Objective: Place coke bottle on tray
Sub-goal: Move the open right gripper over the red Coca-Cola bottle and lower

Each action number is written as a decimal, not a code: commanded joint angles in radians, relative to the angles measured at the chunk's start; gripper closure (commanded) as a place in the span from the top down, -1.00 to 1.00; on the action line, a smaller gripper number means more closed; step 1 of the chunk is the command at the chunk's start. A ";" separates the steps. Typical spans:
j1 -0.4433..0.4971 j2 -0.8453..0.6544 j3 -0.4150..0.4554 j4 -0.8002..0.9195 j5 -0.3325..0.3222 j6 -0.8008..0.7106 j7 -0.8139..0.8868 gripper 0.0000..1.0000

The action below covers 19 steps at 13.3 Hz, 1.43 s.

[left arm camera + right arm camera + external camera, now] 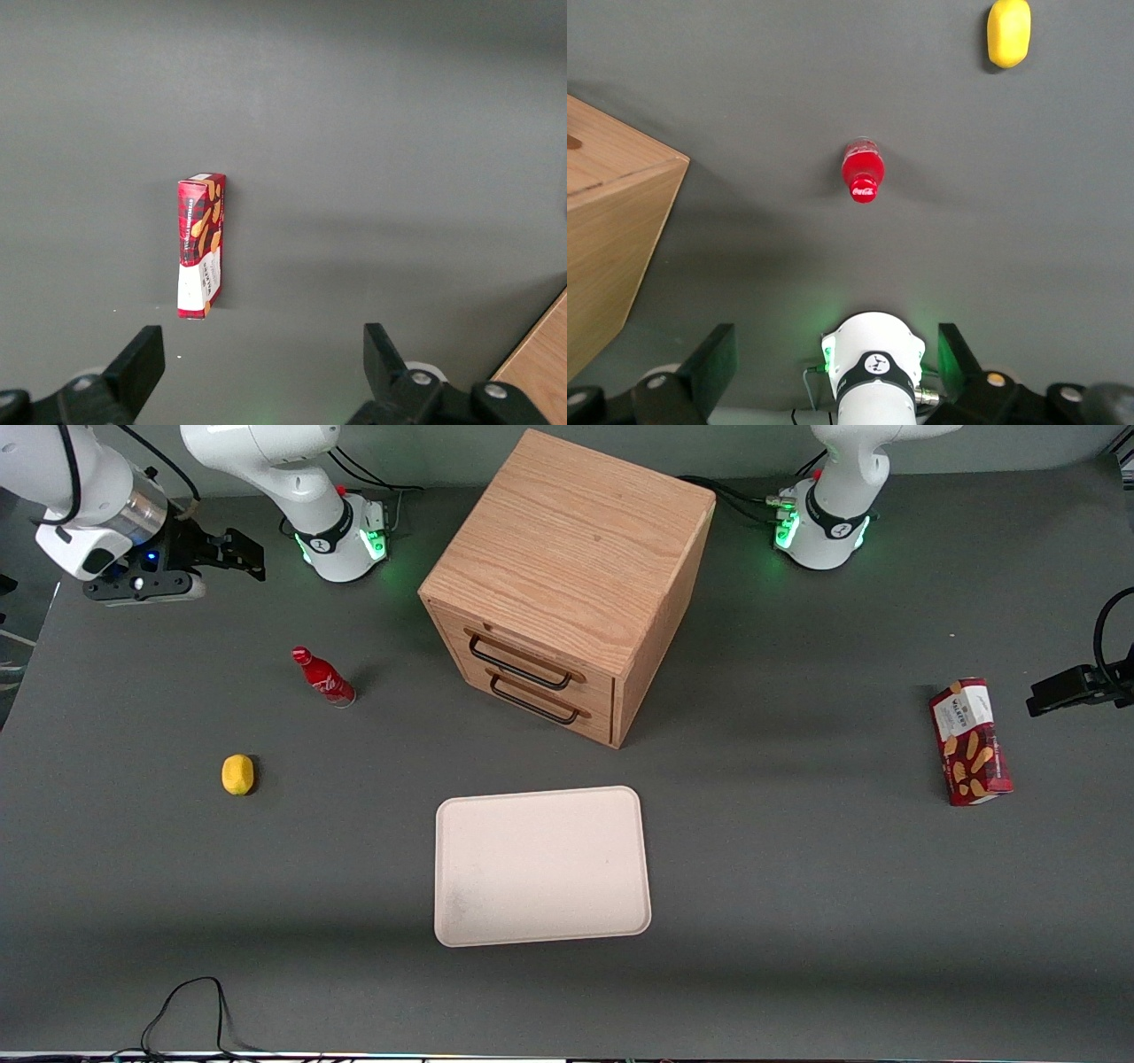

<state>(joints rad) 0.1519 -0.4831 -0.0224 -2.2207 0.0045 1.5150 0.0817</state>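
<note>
The coke bottle (323, 677) is a small red bottle with a red cap, standing upright on the grey table beside the wooden drawer cabinet (567, 576). It also shows in the right wrist view (862, 173), seen from above. The cream-pink tray (540, 864) lies flat and bare, nearer to the front camera than the cabinet. My gripper (241, 555) hangs high above the table at the working arm's end, farther from the front camera than the bottle and well apart from it. Its fingers (713, 359) stand wide open and hold nothing.
A yellow lemon (237, 773) lies nearer the front camera than the bottle and also shows in the right wrist view (1008, 33). A red snack box (970, 741) lies toward the parked arm's end. The working arm's base (341, 536) stands near the cabinet. A black cable (186, 1010) loops at the table's front edge.
</note>
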 commanded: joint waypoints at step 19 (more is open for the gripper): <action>-0.006 0.146 -0.013 -0.376 -0.009 0.612 -0.072 0.99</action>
<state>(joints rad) 0.1494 -0.3494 -0.0323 -2.5742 0.0016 2.0834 0.0341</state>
